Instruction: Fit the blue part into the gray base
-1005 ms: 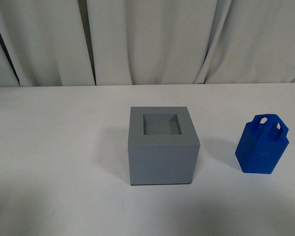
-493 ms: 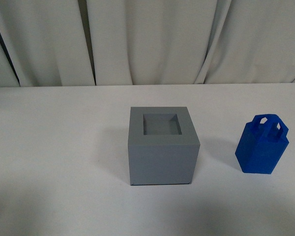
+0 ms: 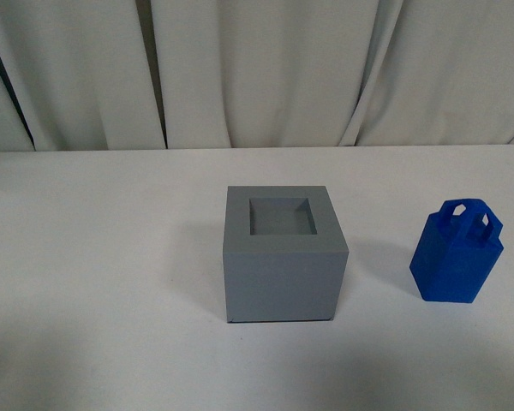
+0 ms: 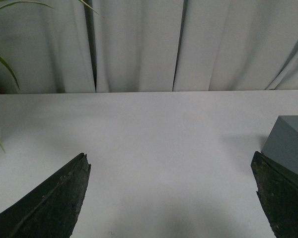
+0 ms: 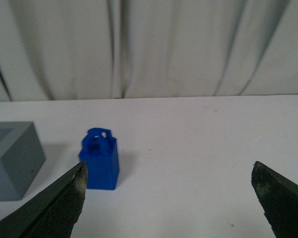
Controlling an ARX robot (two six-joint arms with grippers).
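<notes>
Front view: we see the gray base (image 3: 282, 276) on the white table (image 3: 94, 257), its square recess facing up. The blue part (image 3: 456, 261) stands upright to the right of the base, apart from it, with its loop handle on top. Our left gripper (image 4: 170, 156) has its jaws spread wide near the base. Our right gripper (image 5: 169, 166) is equally wide and grips nothing.

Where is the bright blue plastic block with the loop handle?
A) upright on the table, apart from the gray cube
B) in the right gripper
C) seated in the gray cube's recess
A: the bright blue plastic block stands on the white table, clear of the matte gray cube, whose recess is empty.
</notes>
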